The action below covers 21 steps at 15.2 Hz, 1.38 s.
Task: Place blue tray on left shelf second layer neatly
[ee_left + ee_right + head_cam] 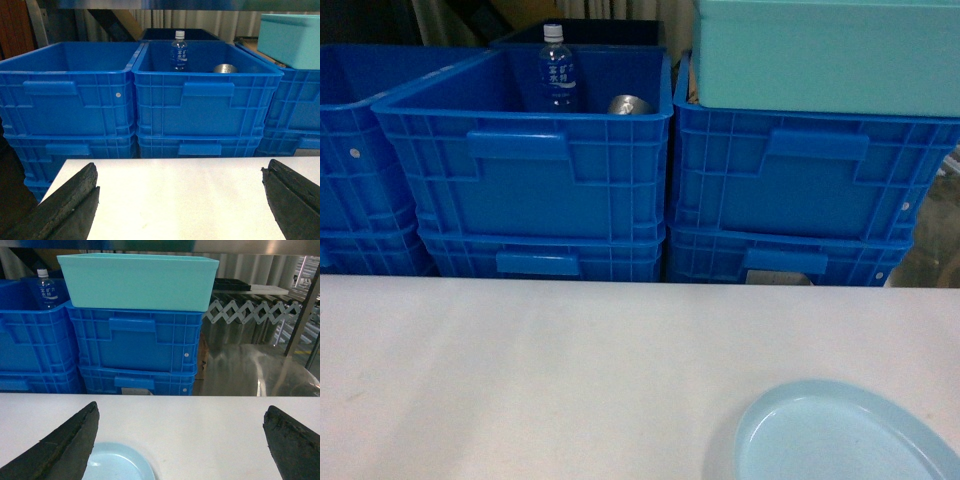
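Observation:
The blue tray (840,435) is a pale blue round dish lying flat on the white table (570,380), at the front right of the head view. In the right wrist view the blue tray (117,465) sits low and left, just inside the left finger of my right gripper (180,440), which is open above the table with nothing held. My left gripper (180,200) is open too, over bare white table (175,200). Neither gripper shows in the head view. A strip of steel rail (160,246) runs along the top; which layer of the left shelf it is I cannot tell.
Stacked royal-blue ribbed crates (530,170) stand right behind the table. The middle crate holds a water bottle (556,70) and a metal bowl (628,103). A teal rectangular box (830,50) rests on the right crate stack. Shiny steel surfaces (250,365) lie to the right.

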Motion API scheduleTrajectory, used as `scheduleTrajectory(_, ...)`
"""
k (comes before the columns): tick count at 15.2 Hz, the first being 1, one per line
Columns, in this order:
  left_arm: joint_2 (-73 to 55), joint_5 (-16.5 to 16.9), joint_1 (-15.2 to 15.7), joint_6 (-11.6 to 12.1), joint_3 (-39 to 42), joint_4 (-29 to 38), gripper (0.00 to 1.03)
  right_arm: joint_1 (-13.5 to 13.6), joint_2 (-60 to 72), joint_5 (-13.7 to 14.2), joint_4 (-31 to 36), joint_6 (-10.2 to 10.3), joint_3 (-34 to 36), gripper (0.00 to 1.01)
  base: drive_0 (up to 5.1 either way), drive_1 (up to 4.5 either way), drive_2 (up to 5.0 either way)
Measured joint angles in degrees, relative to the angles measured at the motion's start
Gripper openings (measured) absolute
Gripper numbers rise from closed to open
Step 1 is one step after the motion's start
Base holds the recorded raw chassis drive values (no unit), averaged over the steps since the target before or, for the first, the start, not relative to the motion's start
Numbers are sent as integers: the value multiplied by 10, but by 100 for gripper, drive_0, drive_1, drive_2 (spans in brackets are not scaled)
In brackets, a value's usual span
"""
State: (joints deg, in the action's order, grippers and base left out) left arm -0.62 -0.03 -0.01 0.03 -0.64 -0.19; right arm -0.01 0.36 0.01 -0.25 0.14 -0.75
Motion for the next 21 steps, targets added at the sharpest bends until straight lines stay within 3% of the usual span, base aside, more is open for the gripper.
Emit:
scheduleTrajectory(1,0,0,0,0,0,0,98,0,1,0,-5,2,0,98,0,0,0)
scheduleTrajectory(4,0,0,0,0,0,0,98,-4,49,-14,-84,34,-26,98,0,0,0)
scheduleTrajectory(7,0,0,0,0,0,0,98,-23,129,-49,-78,71,-37,98,0,0,0)
scheduleTrajectory(9,0,0,0,0,0,0,98,-50,255,-111,5,113,-59,98,0,0,0)
scheduleTrajectory(10,0,0,0,0,0,0,98,-76,407,-181,77,136,-134,98,0,0,0)
scheduleTrajectory(11,0,0,0,0,0,0,98,-122,669,-299,30,105,-273,98,0,0,0)
scheduleTrajectory(12,0,0,0,0,0,0,98,-155,799,-349,-57,-1,-332,98,0,0,0)
scheduleTrajectory(13,0,0,0,0,0,0,98,-155,846,-348,-64,-100,-311,98,0,0,0)
scheduleTrajectory(14,0,0,0,0,0,0,98,-154,861,-345,-52,-119,-292,98,0,0,0)
scheduleTrajectory(16,0,0,0,0,0,0,98,-154,904,-345,-21,-126,-275,98,0,0,0)
scheduleTrajectory(18,0,0,0,0,0,0,98,-154,935,-352,9,-115,-272,98,0,0,0)
scheduleTrajectory(19,0,0,0,0,0,0,98,-154,945,-359,24,-102,-269,98,0,0,0)
scheduleTrajectory(21,0,0,0,0,0,0,98,-153,984,-382,67,-50,-267,98,0,0,0)
